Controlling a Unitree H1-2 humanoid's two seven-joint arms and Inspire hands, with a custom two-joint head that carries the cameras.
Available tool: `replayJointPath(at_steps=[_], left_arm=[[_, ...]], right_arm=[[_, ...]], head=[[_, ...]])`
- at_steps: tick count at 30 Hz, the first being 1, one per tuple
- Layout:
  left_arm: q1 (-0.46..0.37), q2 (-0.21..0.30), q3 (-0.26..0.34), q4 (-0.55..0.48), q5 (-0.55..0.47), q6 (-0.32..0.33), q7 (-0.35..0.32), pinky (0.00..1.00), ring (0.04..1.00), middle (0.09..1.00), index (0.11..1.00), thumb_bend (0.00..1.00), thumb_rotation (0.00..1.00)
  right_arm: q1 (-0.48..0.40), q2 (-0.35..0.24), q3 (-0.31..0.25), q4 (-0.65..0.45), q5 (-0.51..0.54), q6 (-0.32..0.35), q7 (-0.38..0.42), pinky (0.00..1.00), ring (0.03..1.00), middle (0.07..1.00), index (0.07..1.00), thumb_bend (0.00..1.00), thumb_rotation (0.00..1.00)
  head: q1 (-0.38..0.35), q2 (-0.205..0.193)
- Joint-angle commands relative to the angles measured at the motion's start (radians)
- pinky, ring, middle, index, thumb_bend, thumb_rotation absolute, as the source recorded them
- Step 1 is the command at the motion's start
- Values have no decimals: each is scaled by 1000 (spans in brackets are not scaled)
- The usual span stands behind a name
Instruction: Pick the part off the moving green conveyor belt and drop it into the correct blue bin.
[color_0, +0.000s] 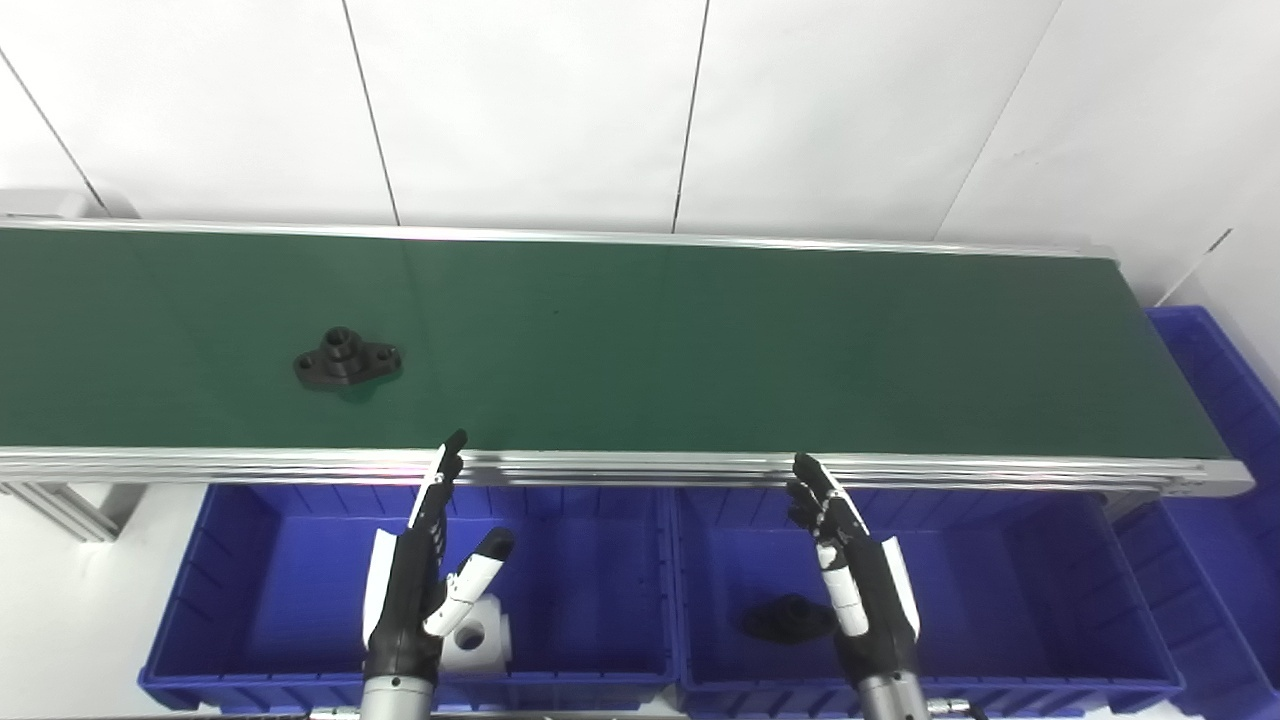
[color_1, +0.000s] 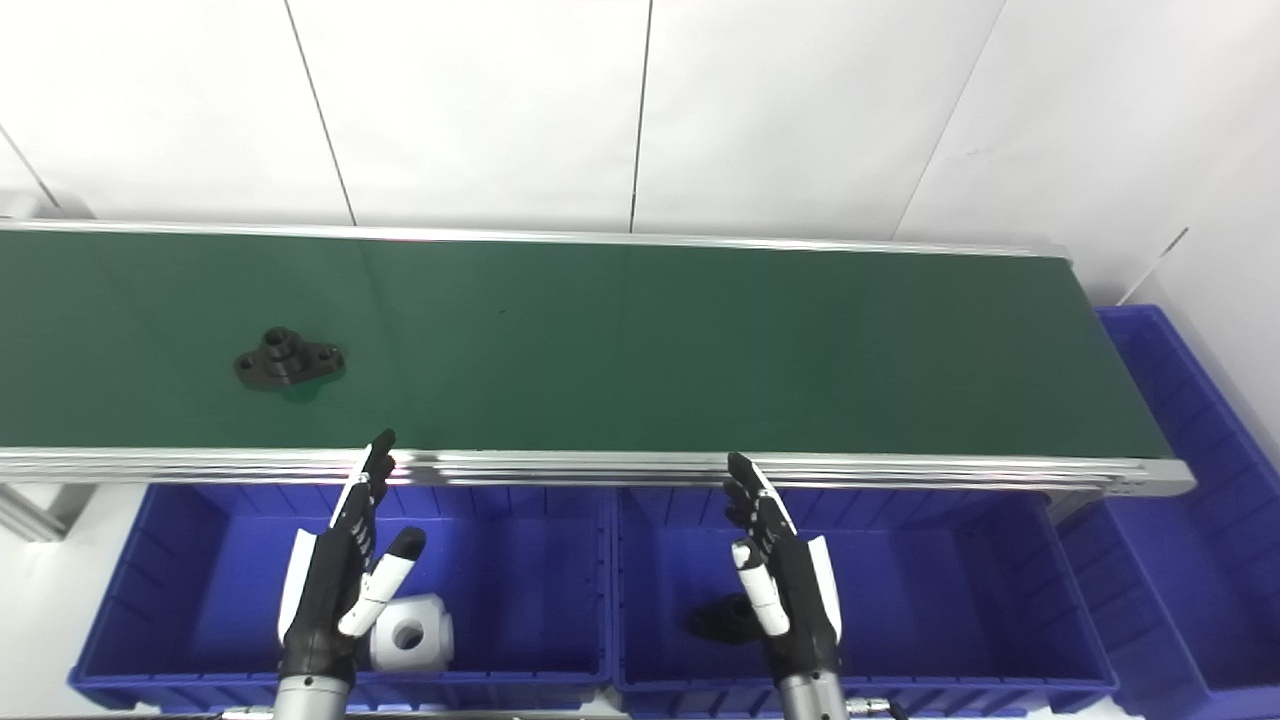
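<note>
Nearest, the left hand (color_0: 420, 585) and right hand (color_0: 850, 570) hovered open and empty over 2 blue bins (color_0: 600, 560), one holding a white block (color_0: 480, 635), the other a black piece (color_0: 785, 618). Beyond, the black part (color_0: 346, 358) lay on the green belt's (color_0: 700, 340) left side.

Long green conveyor belt (color_0: 700, 340) mostly bare; only a black flanged metal part (color_0: 347, 358) sits left. Near silver aluminium rail (color_0: 640, 467) stands between belt and open blue plastic bins (color_0: 590, 540).
</note>
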Motion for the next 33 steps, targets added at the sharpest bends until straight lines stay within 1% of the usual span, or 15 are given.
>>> replayJointPath(at_steps=[1, 6, 10, 11, 12, 13, 14, 17, 18, 19, 21, 26, 31, 32, 33], left_arm=[[-12, -9, -4, -11, -1, -33, 7, 999, 984, 995, 951, 633, 807], [-18, -8, -2, 3, 5, -46, 14, 1000, 984, 993, 950, 629, 804], [-19, -8, -2, 7, 9, -46, 18, 996, 978, 991, 946, 637, 810], [-21, -8, -2, 16, 6, -51, 17, 999, 983, 993, 950, 638, 810], [-23, -8, -3, 23, 4, -55, 16, 1000, 985, 994, 951, 637, 809], [-24, -9, -3, 33, 6, -61, 19, 1000, 986, 993, 952, 637, 808], [-25, -11, -3, 42, 10, -67, 24, 1000, 987, 993, 952, 637, 809], [-33, -17, -5, 86, 19, -91, 36, 954, 968, 990, 957, 674, 819], [-35, -18, -6, 99, 20, -98, 39, 943, 964, 990, 957, 682, 817], [-39, -21, -9, 115, 18, -111, 46, 937, 962, 990, 958, 685, 816], [-44, -26, -14, 134, 14, -128, 55, 953, 971, 984, 949, 663, 773], [-46, -45, -21, 139, 11, -127, 61, 948, 970, 972, 930, 640, 709], [-39, -58, -24, 129, 30, -125, 74, 906, 950, 965, 922, 651, 712], [-34, -60, -25, 121, 31, -121, 71, 906, 950, 964, 922, 652, 712], [-31, -61, -25, 116, 31, -118, 69, 915, 955, 968, 924, 646, 712]], right_arm=[[-5, -5, -2, -13, 1, -48, 6, 886, 916, 934, 910, 910, 925], [-8, -7, -2, -8, 1, -48, 6, 887, 917, 938, 913, 930, 924], [-9, -7, -1, -1, 8, -57, 10, 890, 916, 933, 908, 911, 919], [-10, -7, -1, 5, 10, -60, 12, 891, 915, 932, 907, 914, 915], [-10, -7, -2, 9, 12, -62, 12, 892, 915, 932, 907, 913, 911], [-12, -8, -4, 19, 13, -66, 14, 888, 913, 931, 907, 914, 910], [-12, -9, -5, 27, 11, -68, 12, 888, 913, 930, 906, 914, 910], [-17, -16, -12, 63, 10, -72, 13, 893, 910, 931, 910, 923, 934], [-19, -18, -15, 73, 13, -72, 15, 897, 911, 932, 910, 924, 937], [-23, -23, -18, 85, 14, -72, 17, 899, 912, 932, 910, 924, 938], [-27, -30, -23, 99, 18, -72, 24, 899, 922, 936, 914, 925, 937], [-28, -49, -33, 105, 26, -72, 43, 912, 934, 952, 933, 902, 943], [-11, -65, -40, 61, 12, -72, 45, 914, 937, 953, 946, 897, 964], [-4, -69, -44, 40, -13, -72, 21, 913, 936, 953, 946, 896, 964], [1, -71, -46, 24, -32, -72, 2, 898, 927, 950, 947, 893, 943]], head=[[1, 3], [10, -4], [9, -12], [14, -28], [14, -28], [24, -53], [30, -66], [73, -126], [73, -126], [93, -143], [112, -152], [135, -139], [140, -119], [142, -107], [142, -107]])
